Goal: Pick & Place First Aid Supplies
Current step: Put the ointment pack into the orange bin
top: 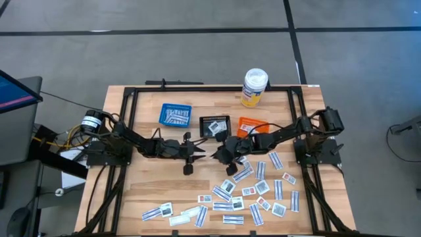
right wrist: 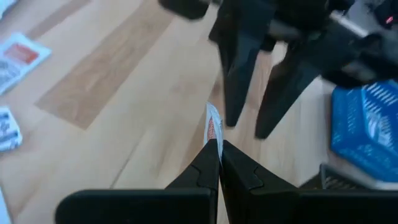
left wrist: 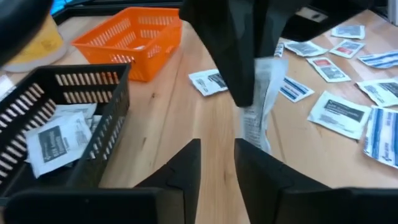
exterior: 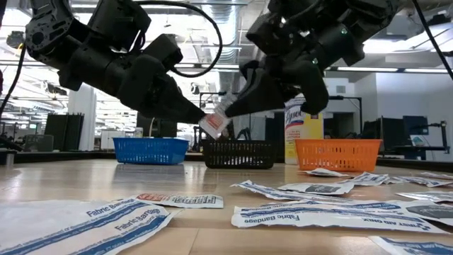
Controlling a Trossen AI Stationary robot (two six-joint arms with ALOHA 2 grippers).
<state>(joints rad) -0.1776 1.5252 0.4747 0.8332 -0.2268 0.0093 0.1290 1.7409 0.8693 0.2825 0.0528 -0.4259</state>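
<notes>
Many flat white first aid packets (top: 253,191) lie loose on the near right part of the wooden table. My right gripper (right wrist: 214,152) is shut on one small white packet with red print (exterior: 212,125), held above the table's middle. My left gripper (left wrist: 217,165) is open right in front of it. Its two fingers (right wrist: 236,81) stand apart close to the packet's free end. I cannot tell whether they touch it. Both grippers meet near the table's middle in the high view, left (top: 193,155) and right (top: 217,157). My right gripper pinches one end of the packet (right wrist: 212,138) between its two fingertips. The fingers slant down from the table's right. The packet sticks out beyond the fingertips toward my left gripper, tilted, its free end (left wrist: 258,134) hanging clear of the table.
A blue basket (top: 175,114), a black basket (top: 214,125) with packets inside and an orange basket (top: 251,125) stand in a row behind the grippers. A white bottle with a yellow label (top: 254,87) stands at the far edge. Bare wood lies to the near left.
</notes>
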